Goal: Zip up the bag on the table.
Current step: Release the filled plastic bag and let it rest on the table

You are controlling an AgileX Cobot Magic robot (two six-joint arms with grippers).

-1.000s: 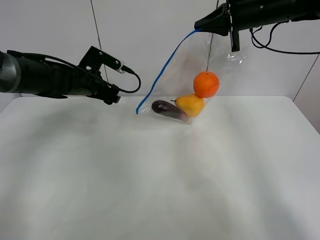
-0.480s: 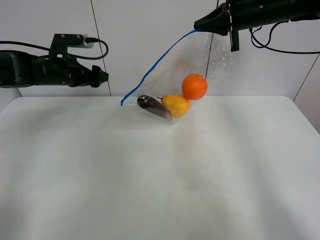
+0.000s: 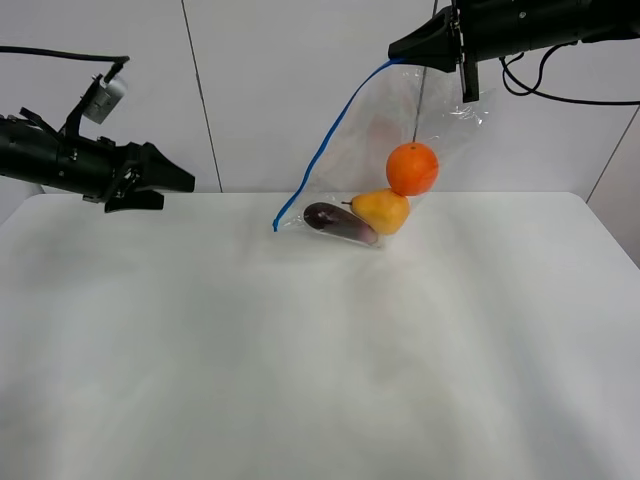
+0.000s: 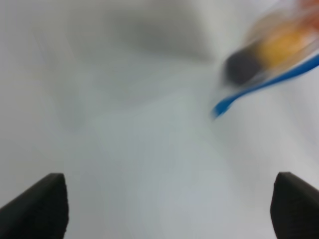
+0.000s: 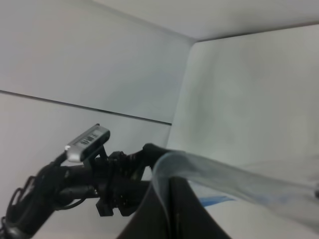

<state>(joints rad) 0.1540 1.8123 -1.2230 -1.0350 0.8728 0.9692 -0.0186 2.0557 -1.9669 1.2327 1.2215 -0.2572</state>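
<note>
The clear bag (image 3: 368,130) hangs from its upper corner in my right gripper (image 3: 402,52), which is shut on it high above the table's (image 3: 300,380) back edge. Its blue zipper strip (image 3: 322,148) runs slanting down to the left, its low end just above the table. Inside lie an orange (image 3: 412,168), a yellow fruit (image 3: 381,210) and a dark eggplant (image 3: 338,221). My left gripper (image 3: 178,186) is open and empty, well left of the bag. The blurred left wrist view shows the strip's end (image 4: 259,87) ahead. The right wrist view shows plastic (image 5: 224,177) pinched by the fingers (image 5: 172,209).
A grey-white wall with dark seams stands behind the table. A black cable (image 3: 570,100) hangs from the right arm. The left arm (image 5: 84,184) shows in the right wrist view, beyond the bag.
My left gripper has drawn back to the left, away from the zipper strip's low end. The bag swung left and then back to the right. The right gripper has stayed put.
</note>
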